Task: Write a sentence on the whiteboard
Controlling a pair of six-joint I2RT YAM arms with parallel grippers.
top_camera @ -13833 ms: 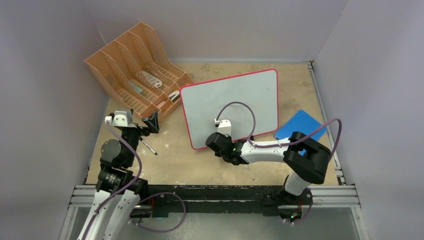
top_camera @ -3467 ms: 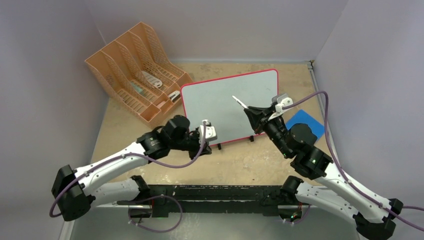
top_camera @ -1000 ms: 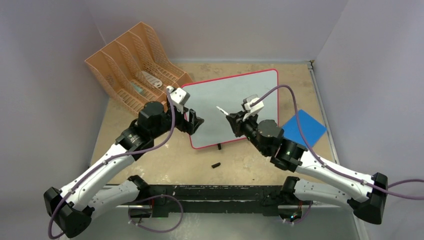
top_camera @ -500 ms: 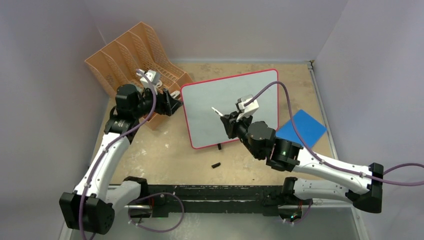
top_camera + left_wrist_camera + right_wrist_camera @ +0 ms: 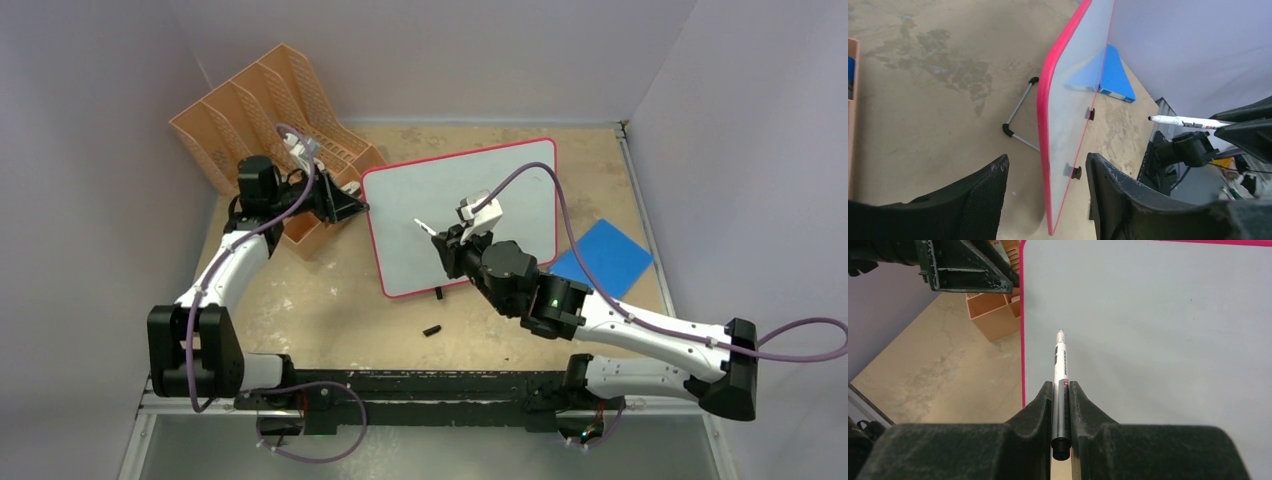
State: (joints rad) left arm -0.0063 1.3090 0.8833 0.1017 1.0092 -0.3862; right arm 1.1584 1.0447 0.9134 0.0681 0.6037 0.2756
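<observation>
At the table's centre, your whiteboard (image 5: 500, 190) stands blank, nothing written yet. Your right gripper (image 5: 447, 240) pinches the uncapped marker (image 5: 1060, 365), tip aimed at the board. Your left gripper (image 5: 345, 207), jaws spread, brackets its left edge.

I work in a lab test cell: plain lilac walls (image 5: 430, 50) box in my worn tabletop (image 5: 330, 300). An aluminium rail (image 5: 670, 400) at six o'clock carries my arm bases (image 5: 590, 372).
</observation>
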